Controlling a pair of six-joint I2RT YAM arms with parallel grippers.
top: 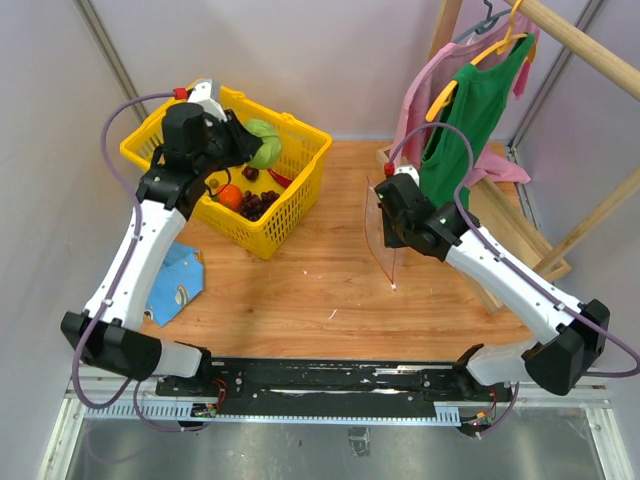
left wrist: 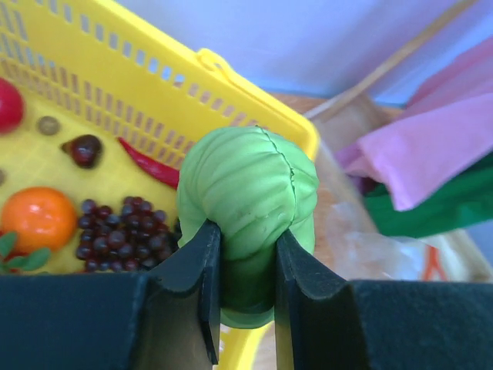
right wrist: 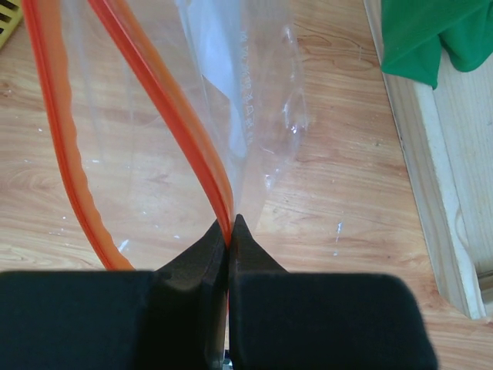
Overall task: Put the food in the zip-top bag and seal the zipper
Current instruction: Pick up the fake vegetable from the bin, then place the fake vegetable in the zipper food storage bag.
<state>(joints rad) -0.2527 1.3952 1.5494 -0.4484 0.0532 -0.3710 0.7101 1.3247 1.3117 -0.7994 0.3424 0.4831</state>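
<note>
My left gripper (top: 248, 152) is shut on the light-green ball (top: 264, 142) and holds it above the yellow basket (top: 300, 200); the ball is in the middle of the left wrist view (left wrist: 246, 200). In the basket lie the orange (left wrist: 37, 218), the purple grape bunch (left wrist: 123, 229), a red round fruit (left wrist: 8, 104) and a red chilli (left wrist: 150, 166). My right gripper (top: 385, 232) is shut on one red-orange zipper strip (right wrist: 166, 116) of the clear zip-top bag (right wrist: 231, 85), holding its mouth open above the table. The other strip (right wrist: 62, 146) hangs apart.
A blue patterned cloth (top: 178, 283) lies at the table's left. A wooden rack (top: 520, 230) with green and pink clothes on hangers stands at the back right. The basket sits at the back left of the wooden table (top: 330, 290).
</note>
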